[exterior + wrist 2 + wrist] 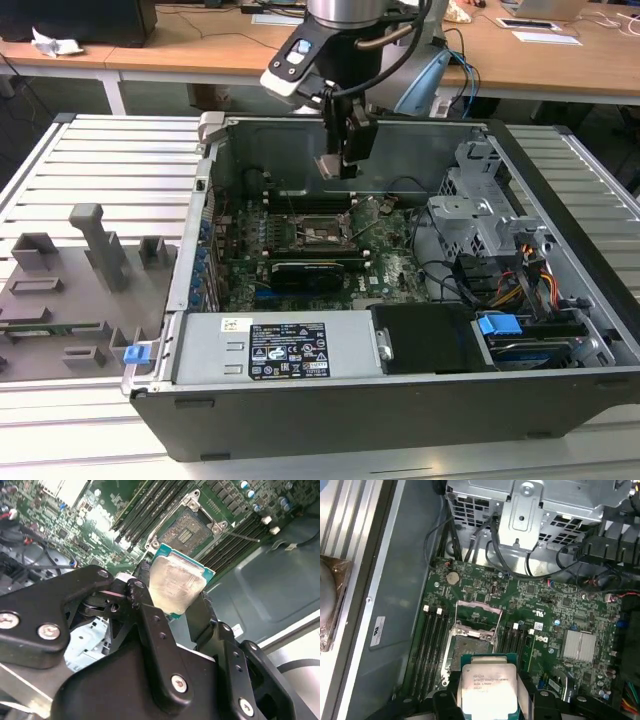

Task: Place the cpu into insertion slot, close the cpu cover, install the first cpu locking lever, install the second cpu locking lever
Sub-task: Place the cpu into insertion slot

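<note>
Hand (174, 596) around cpu (176, 581), fingers (150, 620) at edges.

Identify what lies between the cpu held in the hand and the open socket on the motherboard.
Nothing: in the exterior view the cpu hangs in the hand above the socket, with only open air between.

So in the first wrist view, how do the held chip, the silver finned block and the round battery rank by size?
1. The cpu, though it is nearest the camera, which flatters it.
2. The silver finned block.
3. The round battery, clearly smallest.
</note>
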Motion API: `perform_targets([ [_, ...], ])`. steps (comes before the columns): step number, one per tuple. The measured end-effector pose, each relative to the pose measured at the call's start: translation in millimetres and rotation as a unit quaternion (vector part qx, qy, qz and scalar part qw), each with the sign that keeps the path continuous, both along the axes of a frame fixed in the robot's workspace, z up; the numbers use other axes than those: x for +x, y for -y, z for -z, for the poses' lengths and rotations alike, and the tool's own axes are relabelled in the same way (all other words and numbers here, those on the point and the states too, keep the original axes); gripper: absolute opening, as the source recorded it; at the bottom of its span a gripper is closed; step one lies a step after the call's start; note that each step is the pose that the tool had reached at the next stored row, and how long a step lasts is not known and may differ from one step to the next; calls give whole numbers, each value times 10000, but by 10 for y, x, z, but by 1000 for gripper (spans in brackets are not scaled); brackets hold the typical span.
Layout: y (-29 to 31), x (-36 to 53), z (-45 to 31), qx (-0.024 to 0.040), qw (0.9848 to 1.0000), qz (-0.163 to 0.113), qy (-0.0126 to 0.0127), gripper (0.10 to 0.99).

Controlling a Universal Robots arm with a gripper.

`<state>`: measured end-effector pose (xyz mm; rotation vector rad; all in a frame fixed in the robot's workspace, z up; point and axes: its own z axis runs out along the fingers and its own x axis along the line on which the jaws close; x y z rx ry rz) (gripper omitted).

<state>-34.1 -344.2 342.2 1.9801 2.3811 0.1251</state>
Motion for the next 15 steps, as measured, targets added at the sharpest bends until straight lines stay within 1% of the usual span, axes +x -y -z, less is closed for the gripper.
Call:
perform_targets([
  [1,0,0,11,0,9999,132,0,529],
  [5,0,0,36,0,9992,411,0,529],
  [9,0,0,65,0,9977,676,0,529],
  [12,-11,-7,110,-1,9970,778,-1,529],
  [15,-29,-15,166,0,9968,799,0,529],
])
